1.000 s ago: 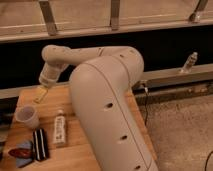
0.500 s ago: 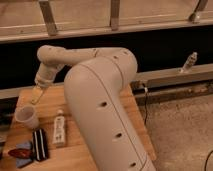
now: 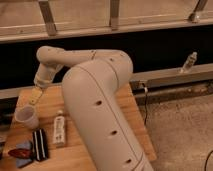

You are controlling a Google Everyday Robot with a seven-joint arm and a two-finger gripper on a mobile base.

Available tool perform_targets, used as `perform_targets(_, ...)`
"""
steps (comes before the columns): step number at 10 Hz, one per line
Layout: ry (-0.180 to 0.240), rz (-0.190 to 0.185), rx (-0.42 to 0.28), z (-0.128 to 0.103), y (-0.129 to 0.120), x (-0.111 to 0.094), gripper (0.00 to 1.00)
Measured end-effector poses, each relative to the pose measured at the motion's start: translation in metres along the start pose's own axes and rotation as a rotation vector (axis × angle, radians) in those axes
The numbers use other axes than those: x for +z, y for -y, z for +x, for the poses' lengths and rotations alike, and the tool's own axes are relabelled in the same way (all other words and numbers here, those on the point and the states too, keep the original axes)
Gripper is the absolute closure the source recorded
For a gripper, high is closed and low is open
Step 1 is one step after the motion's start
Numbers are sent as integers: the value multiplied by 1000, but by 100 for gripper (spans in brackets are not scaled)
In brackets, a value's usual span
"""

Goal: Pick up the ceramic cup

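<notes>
The ceramic cup [image 3: 26,118] is a small plain white handleless cup. It stands upright near the left edge of the wooden table [image 3: 85,150]. My gripper [image 3: 35,96] hangs at the end of the cream arm, just above and slightly behind the cup, pointing down toward the table. It holds nothing that I can see. The large arm body [image 3: 100,110] fills the middle of the view and hides the right part of the table.
A slim white labelled tube [image 3: 59,131] lies right of the cup. A black ribbed object [image 3: 40,144] and a red and blue item [image 3: 20,152] lie at the front left. A small bottle [image 3: 189,62] stands on the ledge at far right. A dark wall runs behind the table.
The arm has swung left and lowered a little, bringing the gripper closer over the cup. The cup and the other table items have not moved.
</notes>
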Motion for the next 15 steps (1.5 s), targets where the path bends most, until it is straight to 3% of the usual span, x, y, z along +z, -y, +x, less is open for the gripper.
perform_targets(5,-19,-36,-14,-11,5,19,30)
perform_targets(8,-33,-63,13,-11,8,40,30)
perform_targets(13,-98,-86,151,-5,9,69,30)
perform_targets(14,-107,-77,186,-3,9,69,30)
perform_targets(15,-108,-36,235,2,10,64,30)
